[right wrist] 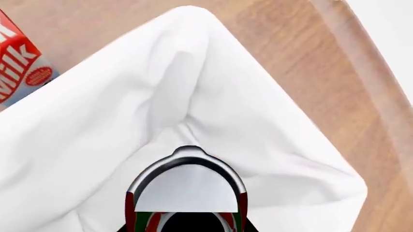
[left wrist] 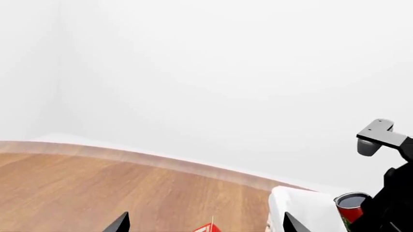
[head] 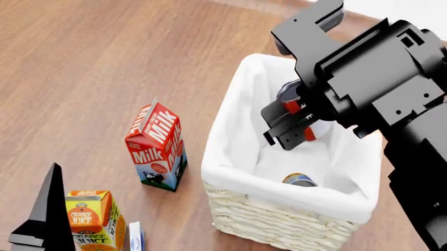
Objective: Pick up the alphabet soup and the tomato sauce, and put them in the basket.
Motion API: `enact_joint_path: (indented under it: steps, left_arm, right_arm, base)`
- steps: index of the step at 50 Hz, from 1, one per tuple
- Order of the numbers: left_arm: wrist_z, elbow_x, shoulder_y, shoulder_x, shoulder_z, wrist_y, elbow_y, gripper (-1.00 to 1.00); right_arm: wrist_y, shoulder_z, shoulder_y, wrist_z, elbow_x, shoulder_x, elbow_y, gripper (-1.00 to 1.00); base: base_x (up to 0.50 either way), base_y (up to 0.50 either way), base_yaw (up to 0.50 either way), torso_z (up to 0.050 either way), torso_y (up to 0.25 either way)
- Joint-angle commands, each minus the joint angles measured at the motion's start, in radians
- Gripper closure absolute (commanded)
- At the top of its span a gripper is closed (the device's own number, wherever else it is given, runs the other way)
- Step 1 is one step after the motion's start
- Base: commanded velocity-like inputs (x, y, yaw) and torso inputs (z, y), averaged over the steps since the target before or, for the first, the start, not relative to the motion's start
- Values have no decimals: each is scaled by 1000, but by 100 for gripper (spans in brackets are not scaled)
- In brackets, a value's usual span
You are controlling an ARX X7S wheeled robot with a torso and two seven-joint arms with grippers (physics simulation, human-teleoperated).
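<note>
Red-labelled tomato sauce [head: 291, 99] is pinched in the right fingers [head: 297, 123] over the cloth-lined wicker basket [head: 279, 219], and the alphabet soup [head: 300, 180] lies on the lining below them. Beside the basket on the wooden counter [head: 91, 63] stand a carton reading "Milk" [head: 156, 146] and one reading "Orange Juice" [head: 94, 219]. The left fingers [left wrist: 203, 223] are spread, holding nothing.

Brown wood-grain worktop [head: 84, 63]. Cream woven basket [head: 279, 222] with a white cloth lining. Red, white and blue milk carton [head: 156, 145]. Orange-and-green juice carton [head: 94, 219]. Red, green-banded can [left wrist: 351, 207] in the black right pincer [head: 297, 123].
</note>
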Motion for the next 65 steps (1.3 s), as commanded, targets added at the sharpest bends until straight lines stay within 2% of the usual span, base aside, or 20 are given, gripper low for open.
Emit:
enact_joint_path:
  steps: [1,14,32,38,50,65]
  left_arm:
    - [1,-3,-1,0,1,1,-4,-100]
    - [3,-1,1,1,1,8,-11,-100]
    - [7,-2,-3,3,4,10,-21,-100]
    - [6,-4,0,-1,-1,14,-22,-100]
    - [8,-3,0,-1,-1,18,-30,-100]
    - [8,0,1,1,1,22,-34,-100]
  right_arm:
    - [-46,-23,-19,-46,-44,-48,87,100]
    - [-77,-41,-33,-79,-68,-89,154,100]
    - [-213,-101,-52,-246,-161,-272,490,100]
    - [-221,-96,-55,-256,-177,-286,522,100]
    - [-214,-40,-68,-248,-231,-289,527,100]
    - [-203,137,-94,-230,-398,-287,529,100]
  base:
    - [0,0,0,0,0]
    - [0,0,0,0,1]
    - [0,0,0,0,0]
    - [0,0,0,0,0]
    - [0,0,0,0,0]
    - [0,0,0,0,1]
